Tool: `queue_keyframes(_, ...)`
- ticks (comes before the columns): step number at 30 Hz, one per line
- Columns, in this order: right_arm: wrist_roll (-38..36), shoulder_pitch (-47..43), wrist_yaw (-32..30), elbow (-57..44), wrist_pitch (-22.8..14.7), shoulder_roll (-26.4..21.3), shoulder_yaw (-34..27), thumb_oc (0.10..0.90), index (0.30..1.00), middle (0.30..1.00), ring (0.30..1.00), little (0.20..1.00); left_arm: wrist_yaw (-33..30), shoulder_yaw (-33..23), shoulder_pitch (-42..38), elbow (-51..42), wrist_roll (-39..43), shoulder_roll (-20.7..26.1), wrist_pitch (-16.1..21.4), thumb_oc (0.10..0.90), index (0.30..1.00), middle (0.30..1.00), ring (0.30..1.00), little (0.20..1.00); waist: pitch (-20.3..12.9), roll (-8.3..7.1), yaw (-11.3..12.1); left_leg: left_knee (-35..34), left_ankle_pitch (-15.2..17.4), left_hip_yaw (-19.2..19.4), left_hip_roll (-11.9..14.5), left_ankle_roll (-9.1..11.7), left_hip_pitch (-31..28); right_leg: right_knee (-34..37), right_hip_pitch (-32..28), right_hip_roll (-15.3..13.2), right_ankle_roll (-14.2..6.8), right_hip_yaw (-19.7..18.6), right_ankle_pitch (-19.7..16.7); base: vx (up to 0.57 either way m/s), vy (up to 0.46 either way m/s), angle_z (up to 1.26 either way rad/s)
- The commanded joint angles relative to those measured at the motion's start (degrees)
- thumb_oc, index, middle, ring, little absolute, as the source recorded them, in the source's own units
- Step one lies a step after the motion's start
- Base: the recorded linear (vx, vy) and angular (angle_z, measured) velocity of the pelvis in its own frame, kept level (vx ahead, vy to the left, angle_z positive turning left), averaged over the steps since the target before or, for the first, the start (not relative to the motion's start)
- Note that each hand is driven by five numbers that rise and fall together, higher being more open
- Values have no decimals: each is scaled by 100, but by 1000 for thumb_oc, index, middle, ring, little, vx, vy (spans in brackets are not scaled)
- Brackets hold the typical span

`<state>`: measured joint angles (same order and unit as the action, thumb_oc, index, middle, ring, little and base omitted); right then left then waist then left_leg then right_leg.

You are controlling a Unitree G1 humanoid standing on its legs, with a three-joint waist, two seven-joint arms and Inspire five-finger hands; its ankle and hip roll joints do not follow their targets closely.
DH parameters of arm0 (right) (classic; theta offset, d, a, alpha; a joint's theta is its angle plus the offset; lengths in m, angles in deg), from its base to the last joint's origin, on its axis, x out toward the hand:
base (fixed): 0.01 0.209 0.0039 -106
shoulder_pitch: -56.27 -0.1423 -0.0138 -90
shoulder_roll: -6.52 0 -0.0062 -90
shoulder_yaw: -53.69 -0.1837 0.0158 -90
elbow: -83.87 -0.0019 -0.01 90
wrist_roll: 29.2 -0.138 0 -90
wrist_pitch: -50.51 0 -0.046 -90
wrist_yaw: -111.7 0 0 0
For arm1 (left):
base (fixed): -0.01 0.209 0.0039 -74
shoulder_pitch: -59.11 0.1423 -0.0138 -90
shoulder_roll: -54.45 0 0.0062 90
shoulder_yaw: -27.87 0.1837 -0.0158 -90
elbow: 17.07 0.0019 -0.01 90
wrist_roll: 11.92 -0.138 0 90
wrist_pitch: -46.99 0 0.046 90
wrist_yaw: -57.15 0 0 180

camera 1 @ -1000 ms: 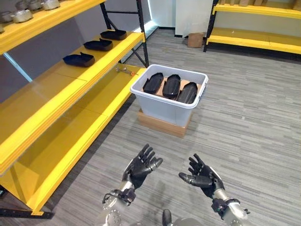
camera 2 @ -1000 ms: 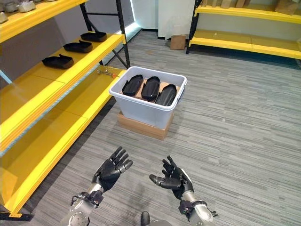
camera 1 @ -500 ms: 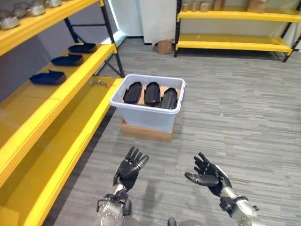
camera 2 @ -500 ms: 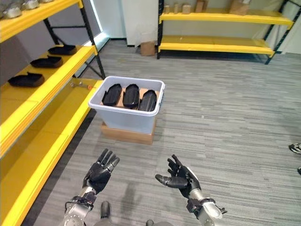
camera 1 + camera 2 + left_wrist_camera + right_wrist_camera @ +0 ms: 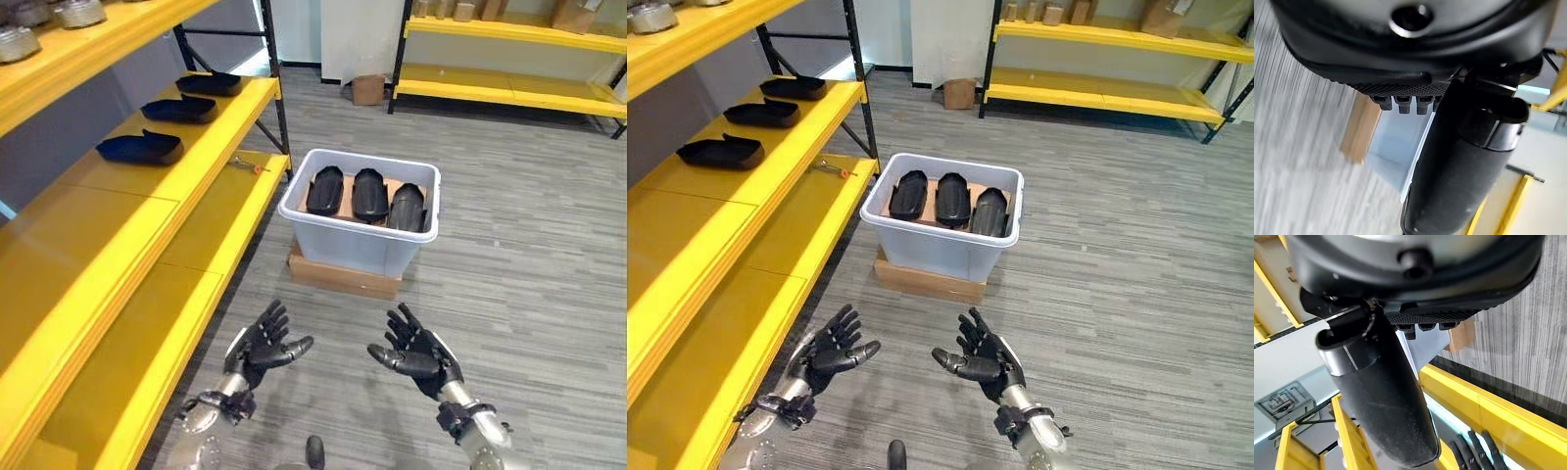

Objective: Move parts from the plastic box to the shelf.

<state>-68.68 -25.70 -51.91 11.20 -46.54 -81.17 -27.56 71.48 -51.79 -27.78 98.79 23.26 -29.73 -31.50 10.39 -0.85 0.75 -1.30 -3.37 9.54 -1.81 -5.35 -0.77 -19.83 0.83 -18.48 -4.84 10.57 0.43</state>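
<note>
Both hands are just hanging out low in front, palms up and empty: the left hand (image 5: 263,345) has its fingers spread loose and the right hand (image 5: 419,354) is the same, fingers fanned and relaxed, thumb sticking inward. Neither is touching anything. Straight ahead of them, well apart from the fingertips, sits the pale grey plastic box (image 5: 361,235) on a flat cardboard base (image 5: 340,275) on the grey floor. Inside the box are three black molded parts (image 5: 370,193) lined up side by side, standing on a brown cardboard liner. Off to the left of the left hand runs the yellow shelf (image 5: 188,147), and on its middle level, further ahead than the box, there are three more black parts (image 5: 140,148) spaced out in a row. A small tool with a red bit (image 5: 247,165) lies on the lower shelf level, just left of the box. Up on the top level you can catch some grey metal pieces (image 5: 78,13). Past the box, across the floor from both hands, there's a second yellow rack (image 5: 509,88) with a cardboard carton (image 5: 367,89) on the floor by its left post.
</note>
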Motion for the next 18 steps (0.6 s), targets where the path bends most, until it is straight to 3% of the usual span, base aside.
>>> queue_keyframes(1,-249,-481,-49,-242,-561,-79,-71,900,1000,1000,1000,1000,322,-76,-177,-907,97,-140,297,900,1000,1000,1000,1000,-253,-21,40,576,311,535,502,291,145,14,-254,-204,-290,442,-691,72,141,-121)
queue_keyframes(4,-251,-506,-298,-190,-690,-112,-73,900,1000,1000,1000,1000,361,22,-281,-902,287,-222,249,900,1000,1000,1000,1000,-233,2,-203,481,357,350,313,190,53,26,118,566,-204,-66,-523,110,126,-49)
queue_keyframes(6,-232,-616,-339,-139,-716,-138,-58,900,1000,1000,1000,1000,232,89,-379,-876,281,-269,239,900,1000,1000,1000,1000,-204,2,-333,375,375,384,262,226,-71,303,428,952,-147,-58,-425,128,84,31)
queue_keyframes(8,-212,-713,-375,-183,-639,-165,-74,900,1000,1000,1000,1000,188,136,-394,-917,176,-315,227,900,1000,1000,1000,1000,-147,-56,-397,320,435,451,209,277,-191,798,539,1164,-144,89,-423,154,12,7)
queue_keyframes(10,-149,-706,-449,-277,-564,-192,-128,900,1000,1000,1000,1000,196,180,-343,-1012,103,-345,215,900,1000,1000,1000,1000,-109,-118,-492,277,513,391,102,288,-323,1239,677,1330,-181,6,-657,238,-28,-25)
queue_keyframes(11,-53,-664,-617,-325,-604,-190,-196,900,1000,1000,1000,1000,315,278,-275,-1097,153,-353,243,900,1000,1000,1000,1000,-79,-177,-628,185,622,226,-25,256,-519,1527,899,1508,-214,-246,-959,264,-33,-1)
queue_keyframes(15,-76,-558,-686,-217,-745,-163,-323,900,1000,1000,1000,1000,739,356,-197,-1169,133,-359,206,900,1000,1000,1000,1000,-76,-208,-770,134,744,17,-48,205,-715,1653,985,1566,-230,-589,-1087,266,-61,53)
queue_keyframes(18,43,-403,-820,-116,-826,-210,-434,900,1000,1000,1000,1000,757,489,-94,-1224,150,-457,159,900,1000,1000,1000,1000,-211,-214,-848,217,884,253,118,313,-930,1795,700,1471,-135,-419,-954,438,-131,79)
